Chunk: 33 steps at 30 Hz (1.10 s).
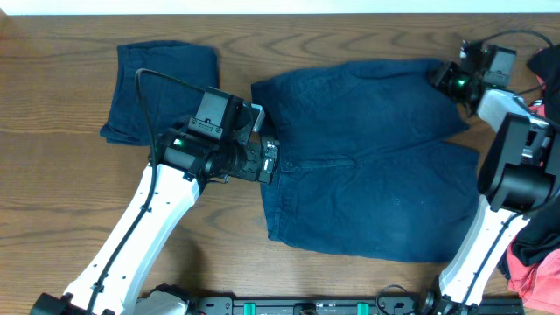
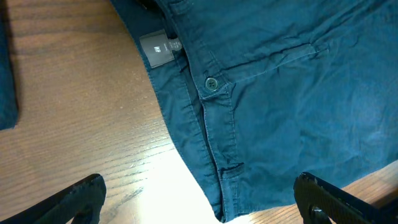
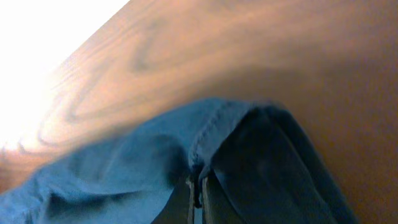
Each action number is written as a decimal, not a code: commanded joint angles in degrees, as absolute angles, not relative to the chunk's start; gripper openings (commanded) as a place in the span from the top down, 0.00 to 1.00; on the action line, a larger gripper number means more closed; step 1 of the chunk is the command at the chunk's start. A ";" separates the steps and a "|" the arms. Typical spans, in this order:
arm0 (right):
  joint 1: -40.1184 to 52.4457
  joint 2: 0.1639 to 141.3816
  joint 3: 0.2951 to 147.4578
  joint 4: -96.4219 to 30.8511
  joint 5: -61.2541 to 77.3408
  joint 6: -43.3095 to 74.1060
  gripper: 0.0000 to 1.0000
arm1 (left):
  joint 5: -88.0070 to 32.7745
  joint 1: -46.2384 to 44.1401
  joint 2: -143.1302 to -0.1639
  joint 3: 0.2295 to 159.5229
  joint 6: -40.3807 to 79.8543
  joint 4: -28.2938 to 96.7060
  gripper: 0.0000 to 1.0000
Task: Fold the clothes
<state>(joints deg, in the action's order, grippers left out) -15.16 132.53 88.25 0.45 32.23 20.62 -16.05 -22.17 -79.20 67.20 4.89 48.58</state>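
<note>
The clothes are dark navy shorts [image 1: 367, 166] lying flat across the middle of the table, waistband to the left and legs to the right. My left gripper [image 1: 273, 162] hovers over the waistband, open wide. In the left wrist view its gripper [image 2: 205, 208] straddles the waistband's near corner, with the fly button [image 2: 212, 83] and a grey label [image 2: 157, 48] beyond. My right gripper [image 1: 440, 77] is at the far leg's top right corner. In the right wrist view that gripper [image 3: 198, 194] is shut on the hem of the shorts [image 3: 124, 174], which bunches up around the jaws.
A folded navy garment [image 1: 162, 92] lies at the back left, also at the left edge in the left wrist view. A red-and-black garment [image 1: 538, 267] hangs off the right side by the right arm's base. Bare wooden table [image 1: 70, 175] lies left of the shorts.
</note>
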 commanded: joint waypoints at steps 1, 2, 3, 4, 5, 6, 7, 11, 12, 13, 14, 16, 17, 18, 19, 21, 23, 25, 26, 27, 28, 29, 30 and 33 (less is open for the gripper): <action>-13.47 133.32 88.40 7.77 34.46 24.53 0.99 | -15.31 -21.91 -79.44 67.92 4.99 48.51 0.02; -13.47 133.32 88.40 11.05 35.77 26.28 0.99 | -15.31 -21.91 -79.44 67.92 4.99 48.51 0.02; -13.52 133.32 88.40 15.57 37.01 29.50 0.99 | -15.31 -21.91 -79.44 67.92 4.99 48.51 0.02; -13.67 133.32 88.40 19.22 37.67 32.60 0.99 | -15.31 -21.91 -79.44 67.92 4.99 48.53 0.02; -13.89 133.32 88.40 22.87 38.00 35.94 0.98 | -15.33 -21.91 -79.44 67.92 4.99 48.58 0.02; -14.20 133.29 88.40 24.97 38.00 38.65 0.96 | -15.33 -21.91 -79.44 67.92 4.99 48.66 0.02; -14.48 133.29 88.40 25.82 38.13 40.49 0.83 | -15.31 -21.91 -79.44 67.92 4.99 48.80 0.02; -16.49 133.29 88.40 25.32 44.01 40.60 0.32 | -15.31 -21.91 -79.44 67.92 4.99 49.67 0.02; -17.19 133.29 88.40 24.62 46.41 39.86 0.30 | -15.31 -21.91 -79.44 67.92 4.99 49.89 0.02; -17.82 133.27 88.40 24.40 48.71 39.72 0.28 | -15.31 -21.91 -79.44 67.92 4.99 50.09 0.02; -18.63 133.27 88.40 24.43 51.83 39.75 0.25 | -15.29 -21.91 -79.44 67.92 4.97 50.33 0.02; -20.14 133.05 88.40 24.38 57.12 39.79 0.09 | -15.29 -21.91 -79.44 67.92 4.97 50.76 0.02; -20.75 132.88 88.40 24.36 59.27 39.79 0.01 | -15.29 -21.91 -79.44 67.92 4.97 51.05 0.02; -21.56 132.35 88.38 24.29 62.02 40.07 0.01 | -15.27 -21.91 -79.44 67.92 4.97 51.51 0.02; -22.22 131.76 88.40 24.23 63.53 40.25 0.01 | -15.00 -21.91 -79.42 67.94 4.97 51.94 0.02; -23.40 130.17 88.40 24.23 66.06 40.25 0.01 | -13.08 -21.91 -79.31 67.94 4.97 53.21 0.02; -24.36 127.50 88.40 24.18 68.34 40.27 0.01 | -10.79 -21.91 -79.15 67.94 4.97 54.54 0.02; -25.10 123.59 88.38 23.66 69.30 41.47 0.01 | -9.56 -21.87 -78.65 67.94 4.97 55.59 0.02; -25.28 121.54 88.40 22.92 69.25 41.54 0.01 | -9.30 -21.87 -78.22 67.94 4.97 55.94 0.02; -25.41 119.31 88.40 22.06 68.99 41.50 0.01 | -9.28 -21.87 -77.60 67.96 4.99 56.16 0.02; -25.52 115.79 88.40 20.34 68.29 41.52 0.01 | -9.30 -21.87 -76.55 68.01 4.99 56.34 0.02; -25.56 113.69 88.40 18.92 67.59 41.45 0.01 | -9.30 -21.87 -75.64 68.01 4.99 56.34 0.02; -25.58 110.52 88.38 16.16 66.59 40.47 0.01 | -9.30 -21.87 -74.52 68.01 5.04 56.34 0.02; -25.54 101.89 88.40 4.69 60.80 35.03 0.01 | -7.88 -21.87 -70.57 68.01 7.01 56.55 0.02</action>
